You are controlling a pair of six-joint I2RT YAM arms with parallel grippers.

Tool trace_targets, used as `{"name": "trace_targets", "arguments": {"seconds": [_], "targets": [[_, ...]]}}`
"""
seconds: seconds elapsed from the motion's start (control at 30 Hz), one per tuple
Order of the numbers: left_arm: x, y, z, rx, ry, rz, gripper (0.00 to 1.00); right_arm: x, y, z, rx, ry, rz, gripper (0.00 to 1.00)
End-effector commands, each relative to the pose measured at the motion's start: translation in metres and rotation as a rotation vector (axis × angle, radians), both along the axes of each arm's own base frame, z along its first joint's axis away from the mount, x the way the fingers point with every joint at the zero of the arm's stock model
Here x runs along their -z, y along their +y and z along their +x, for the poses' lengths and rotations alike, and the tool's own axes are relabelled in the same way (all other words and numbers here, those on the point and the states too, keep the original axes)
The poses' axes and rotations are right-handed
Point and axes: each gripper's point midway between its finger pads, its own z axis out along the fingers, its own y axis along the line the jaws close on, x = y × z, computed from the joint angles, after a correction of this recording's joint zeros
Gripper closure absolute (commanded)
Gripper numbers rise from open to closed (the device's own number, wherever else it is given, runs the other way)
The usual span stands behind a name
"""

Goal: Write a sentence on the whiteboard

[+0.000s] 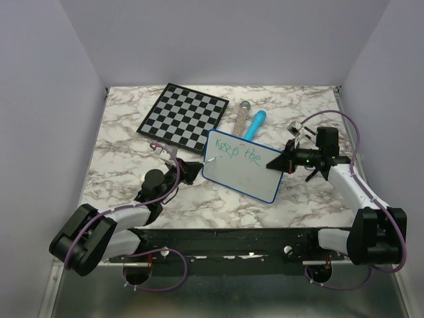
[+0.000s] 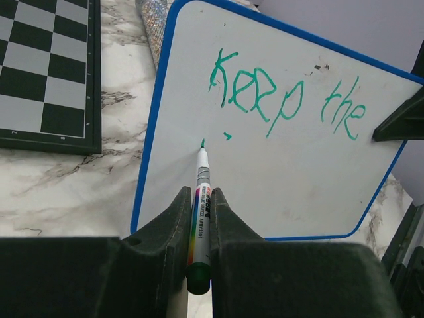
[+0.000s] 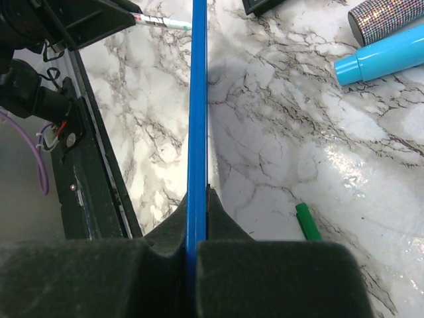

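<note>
- The whiteboard is a flat white rectangle with a thin blue rim and rounded corners. It sits mid-table, just in front of the chessboard.
- The sentence so far reads "Keep the", in thin green handwriting across the top of the board. Below the "K" are a short green stroke and a small tick.
- The left gripper has dark, matte, wedge-shaped fingers clenched on a slim marker with a white barrel and a rainbow-striped label. The marker's green tip meets the board at that short stroke.
- The right gripper is pinched tight on the board's blue rim at its right side. Its wrist camera sees the board edge-on.
- The table has a glossy marble-patterned top, white with grey veins.
- Behind the board lie a smooth cyan tube and a glittery silver tube.
- A small green cap lies on the marble near the right gripper.
</note>
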Motion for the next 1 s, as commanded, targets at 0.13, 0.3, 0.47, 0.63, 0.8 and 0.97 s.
{"name": "trace_targets", "arguments": {"seconds": [0.13, 0.3, 0.47, 0.63, 0.8, 0.97], "targets": [[0.019, 0.004, -0.007, 0.011, 0.034, 0.052, 1.0, -0.018, 0.004, 0.0, -0.039, -0.06, 0.023, 0.99], [0.019, 0.002, -0.01, 0.026, 0.034, 0.051, 1.0, -0.018, 0.005, 0.0, -0.04, -0.058, 0.024, 0.99], [0.023, 0.004, -0.011, 0.022, 0.046, 0.063, 1.0, -0.017, 0.005, 0.0, -0.04, -0.058, 0.024, 0.99], [0.031, 0.005, -0.014, 0.029, 0.076, 0.079, 1.0, -0.018, 0.005, 0.0, -0.04, -0.06, 0.024, 0.99], [0.041, 0.004, -0.019, 0.044, 0.116, 0.094, 1.0, -0.019, 0.005, 0.0, -0.039, -0.062, 0.025, 0.99], [0.053, 0.006, -0.024, 0.047, 0.167, 0.115, 1.0, -0.019, 0.005, 0.0, -0.039, -0.06, 0.025, 0.99]]}}
